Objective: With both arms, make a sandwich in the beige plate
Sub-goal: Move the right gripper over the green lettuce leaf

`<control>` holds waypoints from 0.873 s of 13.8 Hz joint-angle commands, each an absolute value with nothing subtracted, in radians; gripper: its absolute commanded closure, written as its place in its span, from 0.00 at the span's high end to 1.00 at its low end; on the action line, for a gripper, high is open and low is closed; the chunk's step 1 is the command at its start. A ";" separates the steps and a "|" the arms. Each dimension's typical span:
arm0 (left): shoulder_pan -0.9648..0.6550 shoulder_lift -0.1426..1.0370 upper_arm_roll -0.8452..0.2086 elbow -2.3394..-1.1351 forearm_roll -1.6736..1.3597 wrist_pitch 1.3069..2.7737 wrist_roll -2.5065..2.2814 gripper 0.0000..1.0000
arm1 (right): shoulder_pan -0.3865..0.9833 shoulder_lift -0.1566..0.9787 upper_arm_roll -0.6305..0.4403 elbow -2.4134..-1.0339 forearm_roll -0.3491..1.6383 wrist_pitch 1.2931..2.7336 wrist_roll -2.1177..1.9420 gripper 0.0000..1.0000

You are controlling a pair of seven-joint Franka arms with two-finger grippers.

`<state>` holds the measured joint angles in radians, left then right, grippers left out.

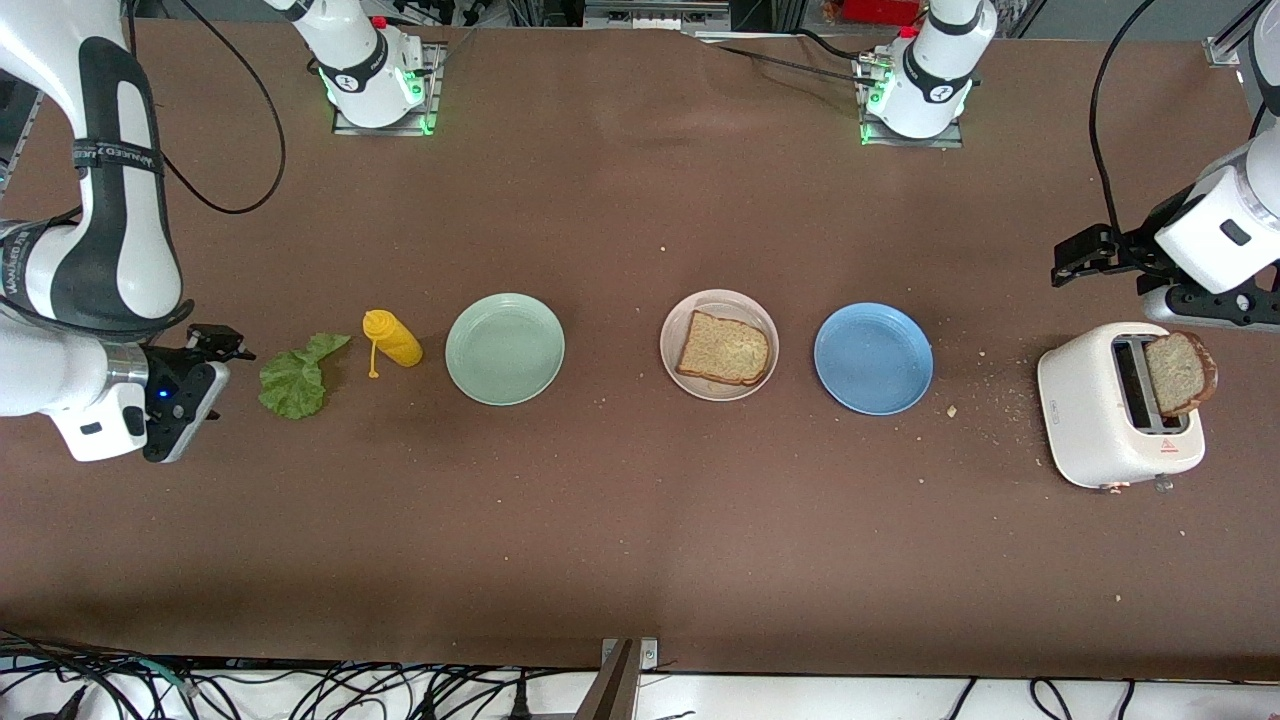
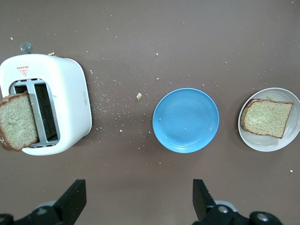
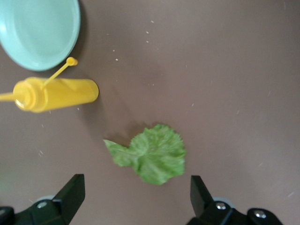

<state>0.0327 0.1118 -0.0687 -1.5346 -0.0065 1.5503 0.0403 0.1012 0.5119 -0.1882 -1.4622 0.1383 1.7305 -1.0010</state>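
Observation:
The beige plate (image 1: 742, 304) sits mid-table with one brown bread slice (image 1: 724, 348) on it; both also show in the left wrist view, plate (image 2: 291, 140) and slice (image 2: 266, 117). A second slice (image 1: 1180, 373) stands up out of the white toaster (image 1: 1095, 410), also in the left wrist view (image 2: 18, 121). The green lettuce leaf (image 1: 293, 380) lies on the table toward the right arm's end. My right gripper (image 1: 218, 346) is open and empty just beside the leaf (image 3: 152, 153). My left gripper (image 1: 1078, 258) is open and empty over the table by the toaster (image 2: 65, 93).
A yellow squeeze bottle (image 1: 393, 338) lies between the lettuce and a mint-green plate (image 1: 505, 349). A blue plate (image 1: 873, 358) sits between the beige plate and the toaster. Crumbs are scattered around the toaster.

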 commanded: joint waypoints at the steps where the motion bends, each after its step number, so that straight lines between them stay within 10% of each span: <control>1: 0.037 0.120 -0.074 -1.513 0.002 1.531 0.058 1.00 | 0.129 0.442 -0.163 -1.551 0.051 1.749 -0.663 1.00; 12: 0.038 0.120 -0.074 -1.513 0.002 1.531 0.060 1.00 | 0.138 0.443 -0.161 -1.601 -0.051 1.835 -0.576 1.00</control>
